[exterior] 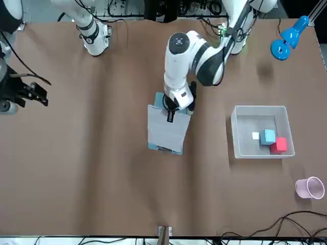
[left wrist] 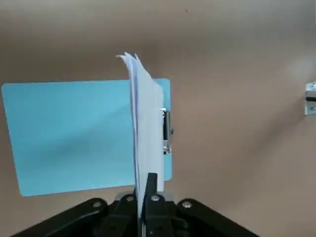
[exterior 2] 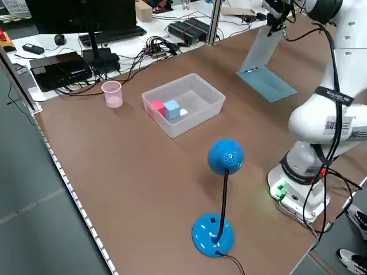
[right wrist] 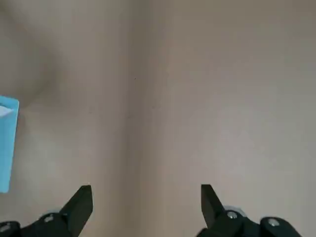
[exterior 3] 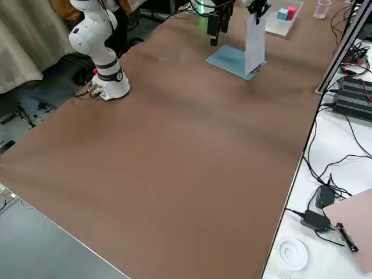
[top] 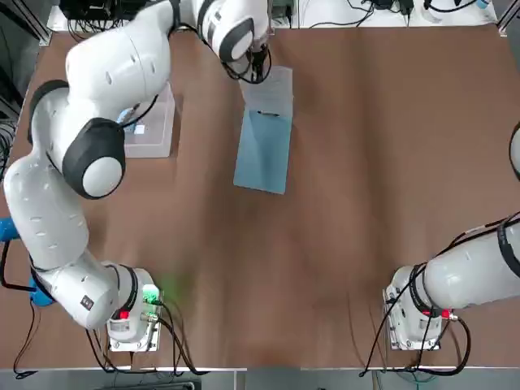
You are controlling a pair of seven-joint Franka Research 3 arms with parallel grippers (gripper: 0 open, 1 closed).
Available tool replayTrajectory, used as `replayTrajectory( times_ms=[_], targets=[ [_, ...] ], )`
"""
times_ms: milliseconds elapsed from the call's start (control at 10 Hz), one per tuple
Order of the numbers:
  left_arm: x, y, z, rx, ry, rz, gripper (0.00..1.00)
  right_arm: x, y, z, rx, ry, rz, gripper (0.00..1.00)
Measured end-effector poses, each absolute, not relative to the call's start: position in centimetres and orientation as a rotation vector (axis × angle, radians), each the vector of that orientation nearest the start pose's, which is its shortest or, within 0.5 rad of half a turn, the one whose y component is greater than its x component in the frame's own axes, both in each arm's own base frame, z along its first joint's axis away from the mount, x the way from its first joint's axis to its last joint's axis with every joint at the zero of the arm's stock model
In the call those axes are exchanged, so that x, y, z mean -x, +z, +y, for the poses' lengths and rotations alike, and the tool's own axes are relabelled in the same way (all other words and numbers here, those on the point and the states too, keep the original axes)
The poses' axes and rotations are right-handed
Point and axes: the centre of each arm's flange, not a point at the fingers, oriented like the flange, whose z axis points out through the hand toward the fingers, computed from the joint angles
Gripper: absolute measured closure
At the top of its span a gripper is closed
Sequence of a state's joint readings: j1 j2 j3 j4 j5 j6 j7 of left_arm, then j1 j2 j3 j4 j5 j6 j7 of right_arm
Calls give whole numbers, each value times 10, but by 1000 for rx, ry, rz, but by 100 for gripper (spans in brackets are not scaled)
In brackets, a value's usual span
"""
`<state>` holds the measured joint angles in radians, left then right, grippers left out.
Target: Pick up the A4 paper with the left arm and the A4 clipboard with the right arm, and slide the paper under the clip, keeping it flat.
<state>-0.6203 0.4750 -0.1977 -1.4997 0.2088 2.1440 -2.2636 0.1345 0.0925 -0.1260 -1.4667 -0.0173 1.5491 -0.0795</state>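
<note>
Your left claw (left wrist: 146,190) pinches the paper (left wrist: 144,128), hanging above the clipboard (top: 263,151) on the table (top: 366,162). Your right claw (right wrist: 143,202) is wide, well apart. Bring it over; lower the paper flat towards the clip (left wrist: 166,131).

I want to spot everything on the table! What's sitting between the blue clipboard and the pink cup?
In the front view, the clear bin holding small blocks lies between the clipboard and the pink cup.

Overhead, front, two raised side views, wrist close-ups; blue clipboard (top: 263,151) shared
</note>
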Motion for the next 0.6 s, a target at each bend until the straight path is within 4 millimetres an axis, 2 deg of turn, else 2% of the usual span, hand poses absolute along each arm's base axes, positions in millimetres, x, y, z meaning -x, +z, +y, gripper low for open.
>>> replayTrajectory(
  times_ms=[200,400,600],
  targets=[
    [-495,404,-501,2546,-165,-2083,99,-582,616,-11,3170,20,-135,1],
    [-463,373,-513,2543,-151,-1982,99,-583,616,-32,3172,-8,-92,0],
    [-439,353,-520,2524,-146,-1899,99,-587,620,-39,3174,-72,-76,0]
  ],
)
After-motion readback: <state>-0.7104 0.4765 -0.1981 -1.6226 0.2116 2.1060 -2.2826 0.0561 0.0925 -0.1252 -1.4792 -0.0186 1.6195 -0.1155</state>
